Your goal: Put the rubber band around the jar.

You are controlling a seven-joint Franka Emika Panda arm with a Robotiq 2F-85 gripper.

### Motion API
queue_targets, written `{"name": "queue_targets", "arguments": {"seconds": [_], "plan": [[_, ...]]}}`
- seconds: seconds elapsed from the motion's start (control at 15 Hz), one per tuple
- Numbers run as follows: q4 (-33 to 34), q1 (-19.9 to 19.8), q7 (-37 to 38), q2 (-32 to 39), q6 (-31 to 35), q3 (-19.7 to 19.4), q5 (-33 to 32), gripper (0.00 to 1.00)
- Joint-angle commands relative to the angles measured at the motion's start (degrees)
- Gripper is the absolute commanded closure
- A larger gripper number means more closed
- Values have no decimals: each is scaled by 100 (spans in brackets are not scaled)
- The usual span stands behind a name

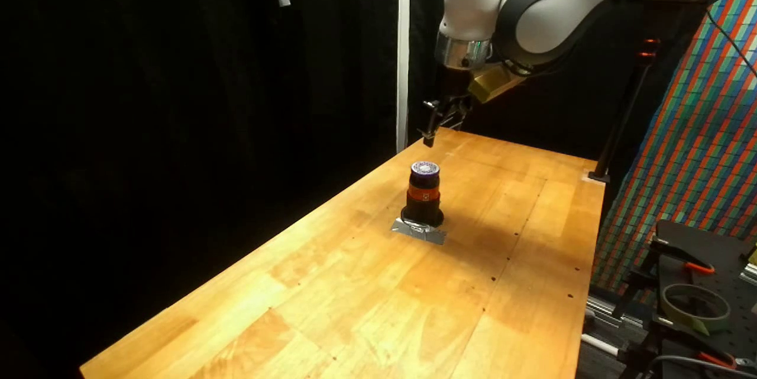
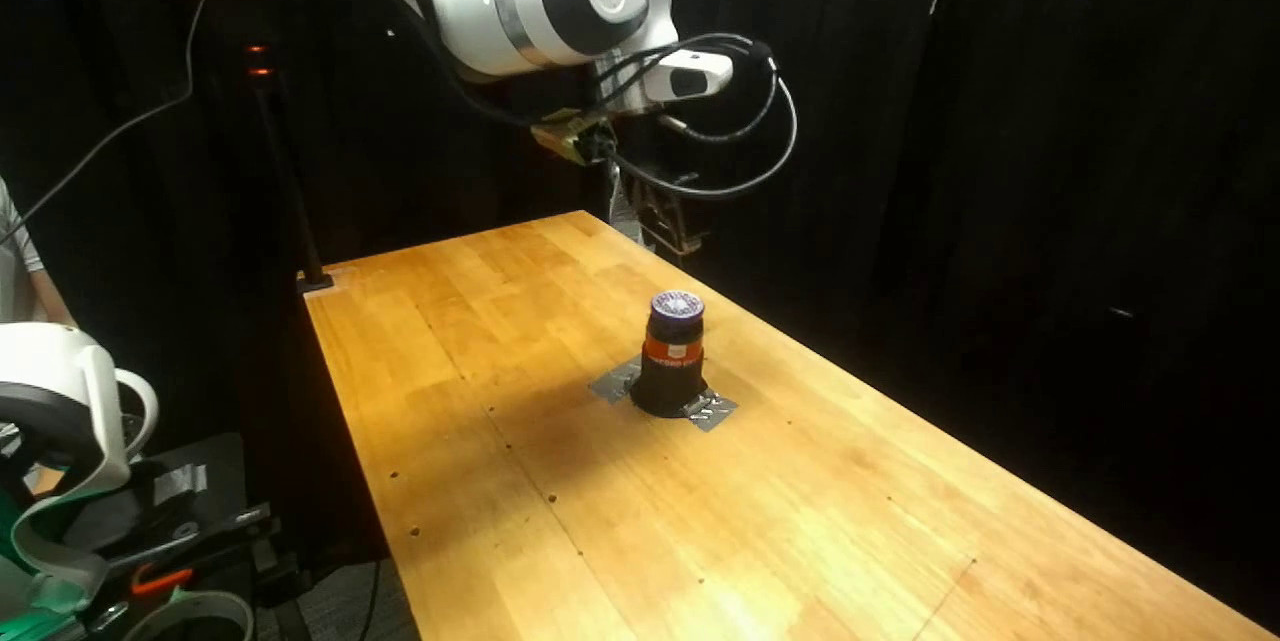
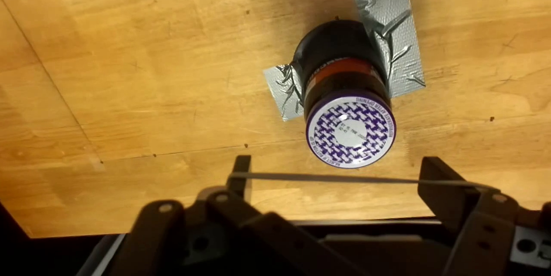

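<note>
A lidded jar (image 1: 424,194) with an orange label stands upright on the wooden table (image 1: 355,296), its lower end in a dark flared base (image 2: 668,391) fixed down by silver tape (image 3: 398,39); I cannot tell what it contains. In both exterior views my gripper (image 3: 338,172) hangs near the jar, too dark there for me to judge the fingers. The wrist view shows them spread wide, the rubber band (image 3: 327,178) stretched from one to the other, apart from the jar. Only there can I read the lid (image 3: 351,131): "Refrigerate after opening." An exterior view adds a multicoloured checked sheet (image 1: 704,130).
</note>
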Motion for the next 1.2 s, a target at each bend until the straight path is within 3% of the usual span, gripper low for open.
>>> {"name": "queue_targets", "arguments": {"seconds": [0.0, 0.47, 1.13], "plan": [[529, 329, 27, 640, 360, -353, 39, 0], [869, 568, -156, 1304, 916, -585, 504, 0], [1025, 615, -289, 1696, 1027, -833, 792, 0]]}}
